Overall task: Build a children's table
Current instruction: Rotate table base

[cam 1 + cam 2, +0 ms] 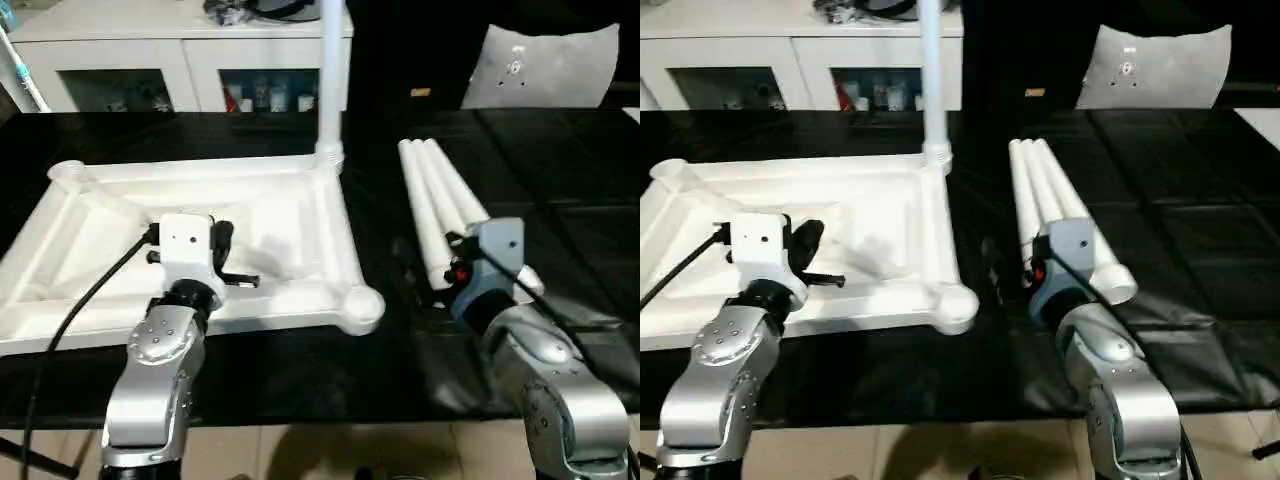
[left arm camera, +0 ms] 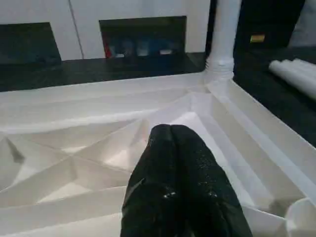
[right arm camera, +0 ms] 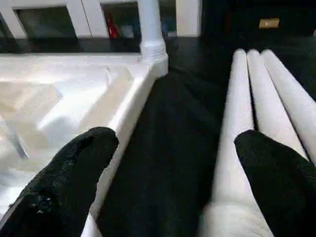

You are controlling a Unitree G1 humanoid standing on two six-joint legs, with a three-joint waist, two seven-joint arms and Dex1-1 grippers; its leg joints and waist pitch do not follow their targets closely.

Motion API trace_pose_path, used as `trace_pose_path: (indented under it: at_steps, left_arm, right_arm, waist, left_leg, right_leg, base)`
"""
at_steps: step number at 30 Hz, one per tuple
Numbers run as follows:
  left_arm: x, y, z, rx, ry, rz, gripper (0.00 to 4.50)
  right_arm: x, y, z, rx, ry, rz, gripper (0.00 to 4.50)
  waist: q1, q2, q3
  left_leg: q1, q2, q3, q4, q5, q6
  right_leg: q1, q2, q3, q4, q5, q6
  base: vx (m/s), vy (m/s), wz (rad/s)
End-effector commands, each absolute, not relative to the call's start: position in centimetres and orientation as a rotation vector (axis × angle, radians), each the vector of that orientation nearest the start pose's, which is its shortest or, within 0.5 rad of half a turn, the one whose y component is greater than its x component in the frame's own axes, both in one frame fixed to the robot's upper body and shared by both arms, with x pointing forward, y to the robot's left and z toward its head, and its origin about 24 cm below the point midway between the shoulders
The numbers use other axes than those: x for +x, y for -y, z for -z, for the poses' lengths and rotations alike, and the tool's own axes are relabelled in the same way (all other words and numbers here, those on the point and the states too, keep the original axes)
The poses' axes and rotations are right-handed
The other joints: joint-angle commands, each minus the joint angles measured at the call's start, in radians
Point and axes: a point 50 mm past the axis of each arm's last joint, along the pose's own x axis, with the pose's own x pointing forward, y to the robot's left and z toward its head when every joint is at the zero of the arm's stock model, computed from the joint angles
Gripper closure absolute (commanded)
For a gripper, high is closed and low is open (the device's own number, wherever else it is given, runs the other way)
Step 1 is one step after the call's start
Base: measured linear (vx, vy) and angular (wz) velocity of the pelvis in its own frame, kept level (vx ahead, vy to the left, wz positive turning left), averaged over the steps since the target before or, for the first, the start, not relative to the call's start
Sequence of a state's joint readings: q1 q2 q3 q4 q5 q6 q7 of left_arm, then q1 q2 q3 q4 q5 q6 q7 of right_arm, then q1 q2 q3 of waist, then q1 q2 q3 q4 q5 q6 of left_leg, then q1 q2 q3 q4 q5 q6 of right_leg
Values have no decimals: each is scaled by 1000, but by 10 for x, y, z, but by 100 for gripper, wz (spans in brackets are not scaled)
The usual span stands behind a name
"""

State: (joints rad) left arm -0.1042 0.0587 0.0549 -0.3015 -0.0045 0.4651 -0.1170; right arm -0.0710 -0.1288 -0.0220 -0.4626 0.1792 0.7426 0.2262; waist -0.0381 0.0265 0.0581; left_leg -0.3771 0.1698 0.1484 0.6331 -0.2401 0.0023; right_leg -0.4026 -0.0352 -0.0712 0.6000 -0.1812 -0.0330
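Your right end effector (image 3: 168, 182) is spread wide beside three loose legs (image 3: 256, 94), probably lining up a pick; your left end effector (image 2: 180, 182), pressed together, hovers above the upturned tabletop (image 1: 300, 215).

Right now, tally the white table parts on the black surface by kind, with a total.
Table top, ribbed underside up: 1
Leg standing upright in a far corner socket: 1
Loose legs lying side by side beside the top: 3
Total: 5 parts
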Motion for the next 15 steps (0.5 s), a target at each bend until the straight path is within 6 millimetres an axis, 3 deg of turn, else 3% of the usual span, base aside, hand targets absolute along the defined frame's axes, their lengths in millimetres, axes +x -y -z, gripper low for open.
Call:
trace_pose_path:
  at_steps: [1, 2, 3, 4, 5, 7, 11, 12, 13, 15]
  left_arm:
    - [263, -161, -95, 81, -58, 100, 445]
    - [263, -161, -95, 81, -58, 100, 445]
    - [261, -161, -94, 84, -59, 108, 445]
    - [261, -161, -94, 84, -59, 108, 445]
    - [261, -161, -94, 82, -62, 107, 445]
    - [260, -160, -94, 76, -63, 118, 445]
    - [259, -158, -95, 56, -58, 156, 445]
    - [257, -154, -93, 14, -55, 199, 445]
    - [257, -154, -93, 14, -55, 199, 445]
    - [256, -152, -91, 5, -56, 223, 445]
  right_arm:
    - [246, 141, -95, 43, -224, -329, 0]
    - [246, 141, -95, 43, -224, -329, 0]
    - [246, 139, -93, 48, -226, -334, 0]
    - [246, 139, -93, 48, -226, -334, 0]
    - [247, 138, -92, 42, -227, -334, 0]
    - [248, 136, -91, 35, -229, -338, 0]
    - [250, 132, -90, 40, -230, -342, 0]
    - [252, 131, -91, 39, -230, -336, 0]
    - [252, 131, -91, 39, -230, -336, 0]
    - [254, 131, -92, 25, -219, -342, 0]
  waist:
    - [31, -37, -69]
    - [40, -28, -68]
    - [42, -9, -68]
    - [41, -6, -68]
    - [41, -3, -67]
    - [46, 6, -66]
    - [48, 10, -65]
    - [47, 9, -65]
    - [47, 10, -64]
    - [46, 9, -59]
  left_leg:
    - [-38, -28, 0, -11, -25, 73]
    - [-40, -12, -10, -38, 17, 58]
    - [-37, 8, -17, -55, 32, 38]
    - [-28, 17, -20, -60, 27, 29]
    - [-22, 23, -22, -64, 8, 25]
    - [-8, 37, -26, -78, -55, -5]
    - [5, 53, -37, -94, -105, -28]
    - [1, 52, -37, -97, -101, -32]
    - [2, 52, -36, -98, -111, -34]
    - [14, 50, -32, -102, -207, -44]
  right_leg:
    - [69, -130, 91, -135, -602, 15]
    - [62, -115, 79, -129, -617, 89]
    - [52, -90, 58, -119, -534, 97]
    - [46, -81, 51, -116, -487, 88]
    - [42, -76, 47, -114, -451, 77]
    - [43, -68, 40, -103, -379, 12]
    - [48, -78, 49, -88, -267, -79]
    - [53, -81, 52, -83, -227, -104]
    - [53, -82, 53, -82, -226, -113]
    - [57, -86, 54, -88, -312, -116]
  base:
    - [16, -139, 0]
    - [10, -107, -7]
    - [10, -107, -7]
    - [11, -53, -4]
    - [0, 0, 0]
    - [0, 0, 0]
    - [2, 28, 2]
    - [4, 57, 3]
    - [-12, 50, 1]
    - [0, 0, 0]
